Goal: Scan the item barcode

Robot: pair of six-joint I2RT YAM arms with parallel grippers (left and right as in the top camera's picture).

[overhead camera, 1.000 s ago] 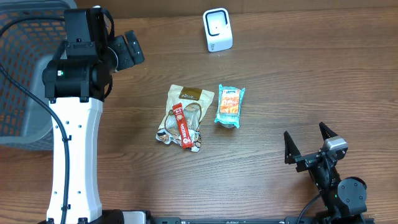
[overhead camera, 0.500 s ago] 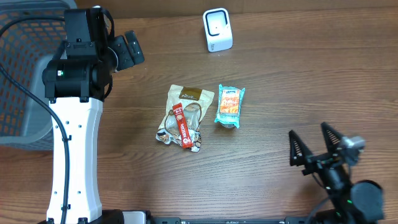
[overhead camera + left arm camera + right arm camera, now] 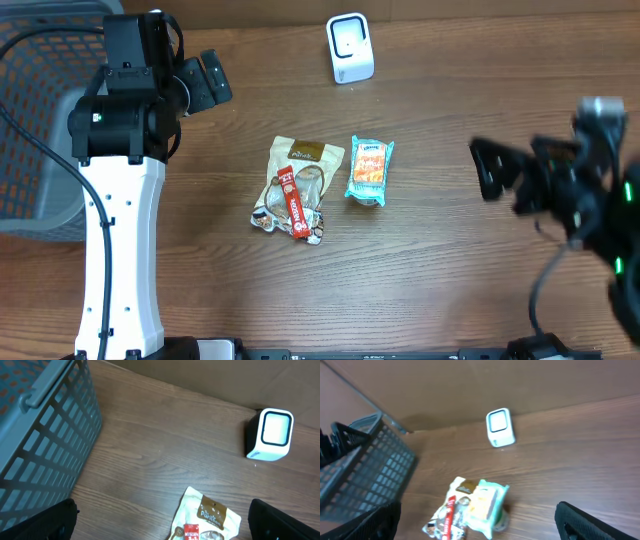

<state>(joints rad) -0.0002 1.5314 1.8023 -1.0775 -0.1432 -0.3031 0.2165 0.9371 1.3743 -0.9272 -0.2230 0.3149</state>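
JAWS left gripper and right gripper spread, empty | ITEM teal snack packet mid-table, tan pouch at its 9 o'clock, scanner at 12 | RISK pinching both packs together; barcode possibly face-down, view blurred

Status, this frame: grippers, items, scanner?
Left gripper open, empty. Right gripper open, empty, right of the teal pack. Teal pack and beige pouch lie untouched. Nothing blocks the scanner.

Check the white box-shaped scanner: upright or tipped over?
Upright: the white box-shaped scanner stands on its base on the brown wooden table.
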